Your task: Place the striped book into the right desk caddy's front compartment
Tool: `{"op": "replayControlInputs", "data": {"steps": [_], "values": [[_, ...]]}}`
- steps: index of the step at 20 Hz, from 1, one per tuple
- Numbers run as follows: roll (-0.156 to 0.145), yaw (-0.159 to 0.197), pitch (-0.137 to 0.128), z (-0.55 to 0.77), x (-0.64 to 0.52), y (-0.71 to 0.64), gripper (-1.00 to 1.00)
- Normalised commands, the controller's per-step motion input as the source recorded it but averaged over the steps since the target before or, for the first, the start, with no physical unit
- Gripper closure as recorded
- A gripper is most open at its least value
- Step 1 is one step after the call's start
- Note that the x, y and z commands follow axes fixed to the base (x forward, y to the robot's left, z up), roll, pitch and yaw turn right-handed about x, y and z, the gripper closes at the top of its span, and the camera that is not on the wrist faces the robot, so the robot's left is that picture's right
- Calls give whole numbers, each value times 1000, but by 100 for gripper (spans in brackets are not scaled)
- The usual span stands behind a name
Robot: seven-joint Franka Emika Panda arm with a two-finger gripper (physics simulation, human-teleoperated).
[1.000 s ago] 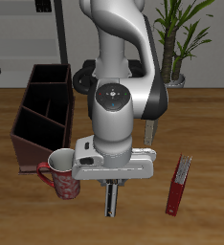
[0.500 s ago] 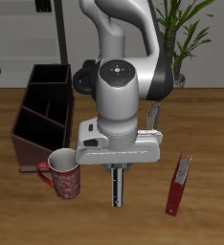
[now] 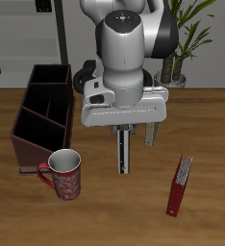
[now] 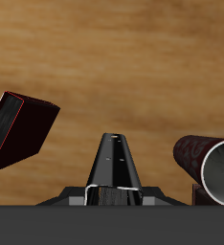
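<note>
Nearest the table's (image 3: 206, 115) front edge, a red patterned mug (image 3: 64, 174) is standing upright, and a red book (image 3: 179, 185) is standing on its edge well apart from it, toward the other front corner.

Between them and slightly farther back, the tool (image 3: 124, 137) is hanging above the wood, clamping the striped book (image 3: 123, 152) by its upper end. The book is hanging upright below the fingers, clear of the table. In the wrist view, the striped book (image 4: 112, 164) is pointing straight away from the camera, with the mug's (image 4: 212, 165) open mouth to one side and the red book (image 4: 16, 130) to the other.

Farther back, near the table's side edge behind the mug, the right desk caddy (image 3: 39, 111) is sitting with its black dividers showing several open sections. The book is still well apart from it.

To do this step well, the arm is probably best carrying the book high enough to pass over the mug and the caddy's wall. Keeping the book vertical and lining its thin edge with the front compartment before lowering should help it slide in without catching a divider.
</note>
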Motion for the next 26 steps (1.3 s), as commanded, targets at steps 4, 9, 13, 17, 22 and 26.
{"op": "replayControlInputs", "data": {"steps": [4, 9, 13, 17, 22, 26], "values": [[16, 37, -32, 434, -556, 75, 100], [42, 42, -71, 319, -464, 102, 100], [-12, 26, -59, 328, -394, -4, 100], [6, 20, -53, 297, -454, 34, 100], [-37, -2, -46, 240, -346, -89, 100], [-16, 2, -14, 152, -308, -69, 100]]}}
